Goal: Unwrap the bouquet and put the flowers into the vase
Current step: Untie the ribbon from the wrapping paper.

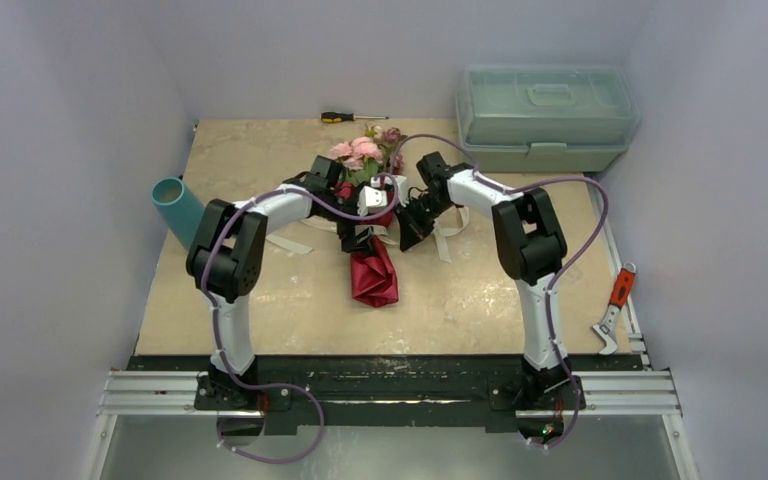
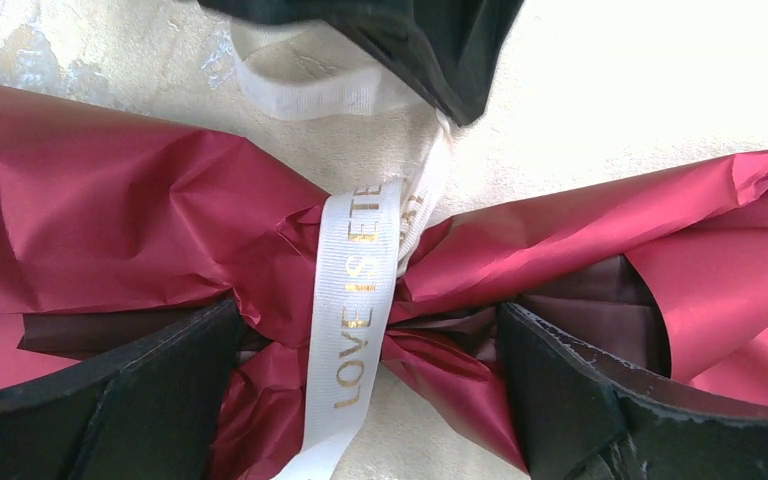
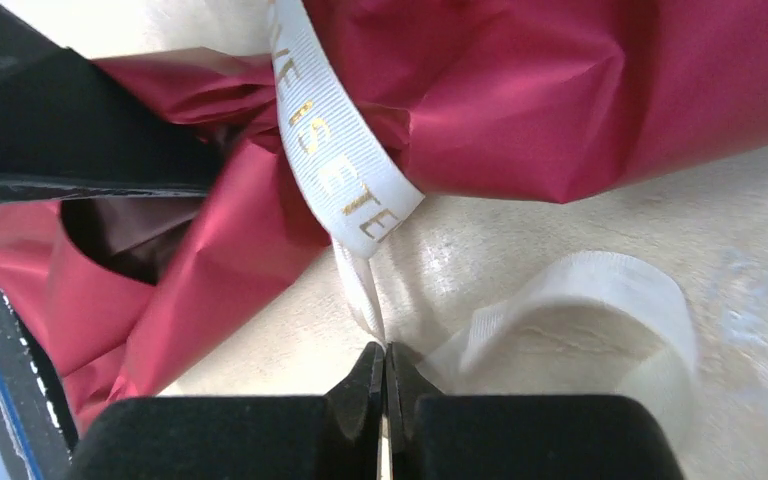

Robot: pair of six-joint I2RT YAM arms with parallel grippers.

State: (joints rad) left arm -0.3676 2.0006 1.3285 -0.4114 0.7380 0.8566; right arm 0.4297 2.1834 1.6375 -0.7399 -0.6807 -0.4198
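The bouquet [image 1: 371, 240] lies at the middle of the bench [image 1: 480, 300], with the flowers [image 1: 362, 152] toward the far edge. Its maroon paper [image 2: 110, 210] is cinched at the waist by a cream ribbon [image 2: 352, 300]. Left end effector [image 2: 368, 318]: jaws spread wide, one finger on either side of the tied waist. Right end effector [image 3: 385, 352]: jaws closed, pinching a thin strand of the ribbon just beside the band. The teal vase [image 1: 175, 203] stands upright at the bench's left edge, well apart from the bouquet.
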